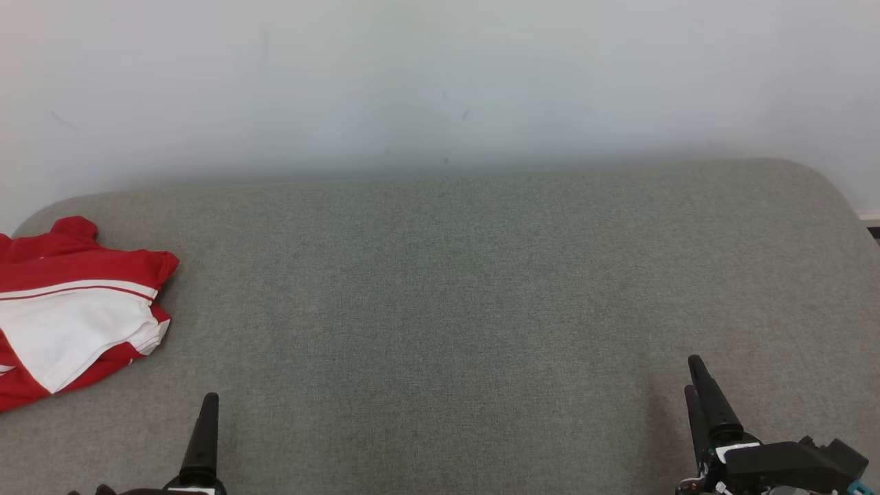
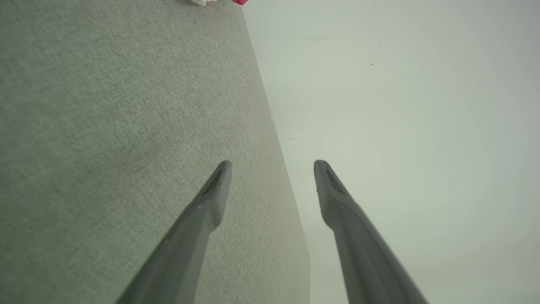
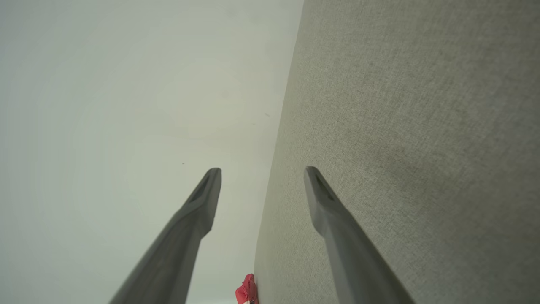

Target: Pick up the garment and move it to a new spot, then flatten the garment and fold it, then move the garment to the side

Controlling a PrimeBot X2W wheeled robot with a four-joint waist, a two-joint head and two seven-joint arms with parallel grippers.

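Red-and-white garment (image 1: 69, 309) crumpled at the left edge of the frame.
It lies on the grey cushion (image 1: 447, 289); left gripper (image 2: 272, 166) and right gripper (image 3: 262, 171) both stand spread and empty, well apart from it.

At the left edge of the frame the garment (image 1: 69, 302) is red with a broad white panel and thin red-and-white stripes, the cushion (image 1: 440, 295) a flecked grey-green weave, the wall (image 1: 440, 75) pale grey-white with faint dark scuffs, and the left gripper (image 2: 273, 162) and right gripper (image 3: 262, 169) dark grey.
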